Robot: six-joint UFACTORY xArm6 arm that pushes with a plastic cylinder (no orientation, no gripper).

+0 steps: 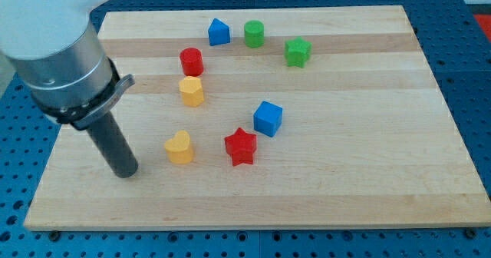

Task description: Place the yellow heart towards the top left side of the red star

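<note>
The yellow heart (179, 147) lies on the wooden board at the lower middle-left. The red star (241, 147) lies to its right, about level with it, with a gap between them. My tip (125, 172) rests on the board to the left of the yellow heart and slightly below it, a short gap away, not touching it.
A blue cube (268, 118) sits just up-right of the red star. A yellow hexagon (192, 90) and a red cylinder (191, 61) stand above the heart. A blue house-shaped block (219, 32), a green cylinder (254, 34) and a green star (298, 51) lie near the top. The board's left edge (57, 147) is near my tip.
</note>
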